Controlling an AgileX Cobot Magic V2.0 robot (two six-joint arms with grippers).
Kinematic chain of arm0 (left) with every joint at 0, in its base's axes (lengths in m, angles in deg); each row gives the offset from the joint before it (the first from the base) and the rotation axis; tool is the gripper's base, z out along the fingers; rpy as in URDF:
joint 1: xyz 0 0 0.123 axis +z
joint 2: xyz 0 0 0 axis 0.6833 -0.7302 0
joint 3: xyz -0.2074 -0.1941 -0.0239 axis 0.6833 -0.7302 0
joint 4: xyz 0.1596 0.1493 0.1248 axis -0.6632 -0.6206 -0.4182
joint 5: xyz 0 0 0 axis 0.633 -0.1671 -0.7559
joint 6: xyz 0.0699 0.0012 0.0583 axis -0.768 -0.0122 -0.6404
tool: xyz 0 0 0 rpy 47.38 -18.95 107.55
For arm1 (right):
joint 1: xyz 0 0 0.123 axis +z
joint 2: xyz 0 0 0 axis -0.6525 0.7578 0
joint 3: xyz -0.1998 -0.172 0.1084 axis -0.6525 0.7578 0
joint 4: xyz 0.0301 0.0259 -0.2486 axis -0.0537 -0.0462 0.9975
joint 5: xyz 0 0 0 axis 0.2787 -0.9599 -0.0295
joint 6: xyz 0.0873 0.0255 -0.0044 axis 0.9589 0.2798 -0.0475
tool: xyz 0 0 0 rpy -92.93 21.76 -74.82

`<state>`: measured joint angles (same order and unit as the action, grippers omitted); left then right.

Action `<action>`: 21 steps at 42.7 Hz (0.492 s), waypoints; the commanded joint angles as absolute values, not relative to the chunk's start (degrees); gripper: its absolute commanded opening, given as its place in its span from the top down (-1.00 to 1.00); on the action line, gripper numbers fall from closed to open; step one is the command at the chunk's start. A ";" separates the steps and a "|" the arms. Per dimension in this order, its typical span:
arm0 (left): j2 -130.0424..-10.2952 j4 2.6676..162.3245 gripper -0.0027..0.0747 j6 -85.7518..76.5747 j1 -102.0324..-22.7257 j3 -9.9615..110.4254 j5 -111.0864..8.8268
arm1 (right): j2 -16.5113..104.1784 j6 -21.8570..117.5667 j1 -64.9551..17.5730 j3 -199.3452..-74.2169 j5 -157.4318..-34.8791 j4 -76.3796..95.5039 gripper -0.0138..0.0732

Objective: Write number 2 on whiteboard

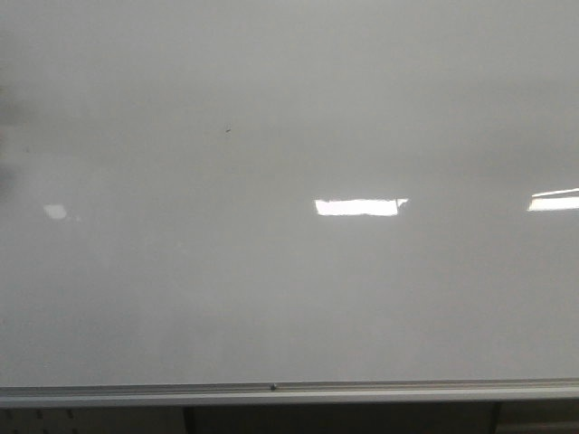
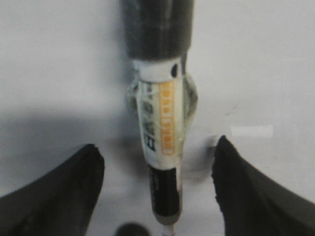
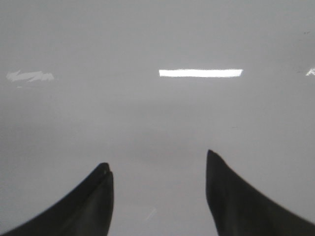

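Observation:
The whiteboard (image 1: 289, 289) fills the front view, glossy pale grey, with a silver bottom rail (image 1: 271, 392). The number 2 is not in view. Neither gripper shows in the front view. In the left wrist view my left gripper (image 2: 157, 144) stands open close to the whiteboard (image 2: 49, 73). A marker (image 2: 160, 118) with a white and orange label, wrapped in clear tape, runs down the middle between the fingers, and neither finger touches it. Its pale nib (image 2: 167, 230) is at the picture's edge. My right gripper (image 3: 157, 159) is open and empty, facing the whiteboard (image 3: 157, 113).
A tiny dark speck (image 1: 227, 130) marks the board at upper left of centre. Bright light reflections (image 1: 357, 207) (image 1: 554, 201) lie across the middle. A dark blur (image 1: 7, 117) sits at the left edge. Below the rail is a dark frame (image 1: 344, 420).

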<state>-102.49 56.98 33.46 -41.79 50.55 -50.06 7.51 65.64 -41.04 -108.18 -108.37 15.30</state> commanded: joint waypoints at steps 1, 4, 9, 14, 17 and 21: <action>-100.60 58.43 0.09 33.26 -41.77 52.46 -45.95 | 8.35 65.47 -41.41 -110.31 -104.27 15.03 -0.34; -100.60 58.43 0.30 33.26 -41.77 52.46 -45.82 | 8.35 65.47 -41.41 -110.31 -104.27 15.03 -0.34; -100.60 58.43 0.67 33.26 -41.77 52.46 -45.60 | 8.35 65.47 -41.41 -110.31 -104.27 15.03 -0.34; -100.60 58.43 0.97 33.26 -41.77 52.46 -45.71 | 8.35 65.47 -41.41 -110.31 -104.27 15.03 -0.34; -100.45 58.43 0.98 33.26 -41.77 52.46 -46.14 | 8.35 65.47 -41.41 -110.31 -104.40 15.03 -0.34; -99.40 58.43 0.98 33.01 -42.64 52.46 -49.00 | 8.35 65.47 -41.41 -110.31 -105.10 15.03 -0.34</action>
